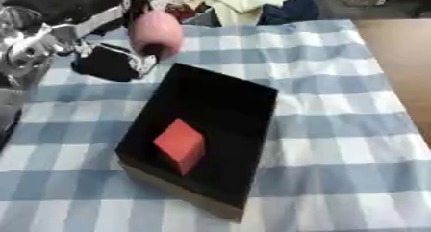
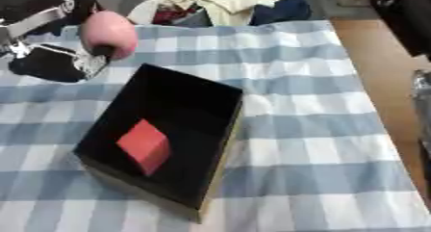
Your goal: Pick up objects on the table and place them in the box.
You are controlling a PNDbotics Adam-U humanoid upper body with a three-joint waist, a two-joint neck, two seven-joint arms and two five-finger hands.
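Note:
A black open box (image 1: 252,130) lies askew in the middle of the blue-and-white checked cloth. A red cube (image 1: 180,144) rests inside it, toward the near end. A pink egg-shaped object (image 1: 156,31) is up at the far left, just beyond the box's far corner. My left hand (image 1: 109,63), black with silver parts, comes in from the left and is shut on the pink object, with a dark fingertip (image 1: 154,49) on its lower side. The object does not touch the cloth.
Crumpled clothes (image 1: 244,0) lie piled past the table's far edge. The bare wooden tabletop (image 1: 400,53) shows to the right of the cloth. A dark and silver machine part (image 2: 421,101) juts in at the right edge of the right eye view.

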